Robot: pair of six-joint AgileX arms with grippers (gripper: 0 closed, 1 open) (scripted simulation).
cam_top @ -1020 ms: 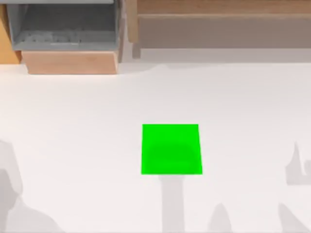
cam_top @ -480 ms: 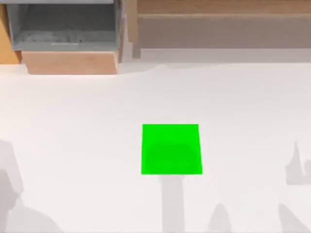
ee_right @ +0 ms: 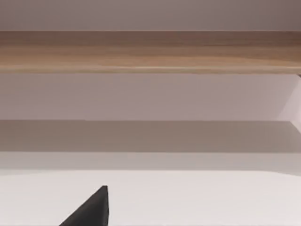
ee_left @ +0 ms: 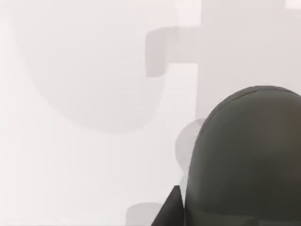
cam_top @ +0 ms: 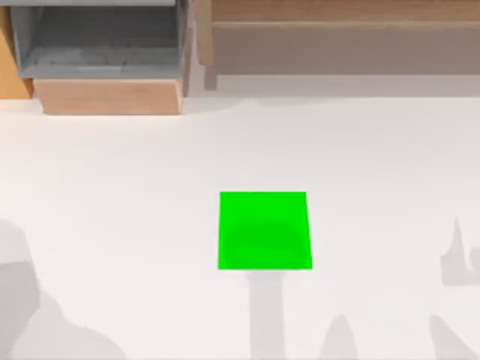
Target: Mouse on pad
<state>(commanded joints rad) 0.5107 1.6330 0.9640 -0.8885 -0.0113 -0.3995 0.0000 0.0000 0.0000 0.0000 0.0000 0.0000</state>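
Spreading across the top view, a white table [cam_top: 112, 187] is seen, crossed by soft grey shadows along its near edge, heaviest at the left corner. Along its far side, a long wooden shelf [cam_top: 345, 30] is set at the right and a grey open box [cam_top: 97, 45] with a wooden front at the left; the same shelf is also shown in the right wrist view [ee_right: 150, 52], beyond a stretch of white tabletop. The pad [cam_top: 262, 231] is laid flat near the middle of the table, slightly to the right, with nothing resting on it. The mouse [ee_left: 249, 160] is shown in the left wrist view as a dark grey rounded body close to the camera, surrounded by white tabletop; whether it is lying or lifted cannot be told. Just beside it a black tip of the left gripper [ee_left: 171, 212] is seen, and whether that gripper is spread or pressed together cannot be told. A black wedge of the right gripper [ee_right: 91, 209] is seen above the tabletop, its state likewise not to be told.
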